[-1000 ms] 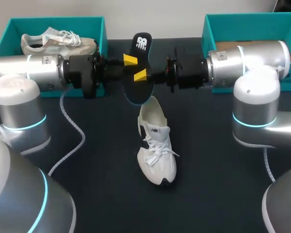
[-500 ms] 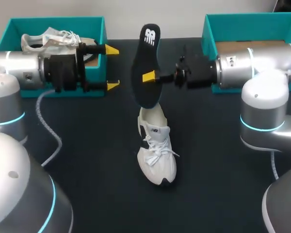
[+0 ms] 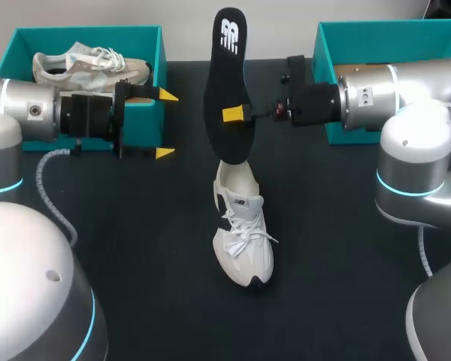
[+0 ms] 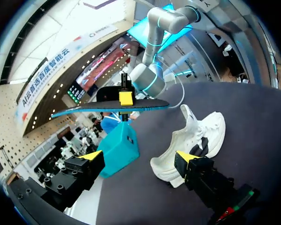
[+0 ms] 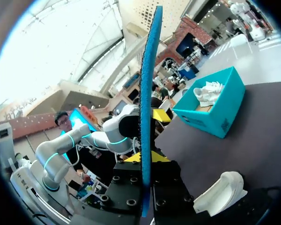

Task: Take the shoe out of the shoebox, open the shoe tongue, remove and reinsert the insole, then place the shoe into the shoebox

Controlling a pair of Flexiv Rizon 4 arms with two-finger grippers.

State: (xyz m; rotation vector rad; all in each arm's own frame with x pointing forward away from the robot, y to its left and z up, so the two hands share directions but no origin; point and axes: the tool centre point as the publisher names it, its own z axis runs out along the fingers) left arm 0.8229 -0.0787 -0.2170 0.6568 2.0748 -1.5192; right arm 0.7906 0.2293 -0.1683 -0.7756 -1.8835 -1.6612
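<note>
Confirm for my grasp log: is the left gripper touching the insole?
Apart. Head view shows bare table between the open left gripper and the insole.

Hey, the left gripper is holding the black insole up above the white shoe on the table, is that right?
Not quite. The head view shows the right gripper holding the black insole above the white shoe; the left gripper is open and empty.

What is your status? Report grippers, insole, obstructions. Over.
Right gripper shut on insole, held in air. Left gripper open, empty. Shoe lies on table; nothing in the way.
</note>
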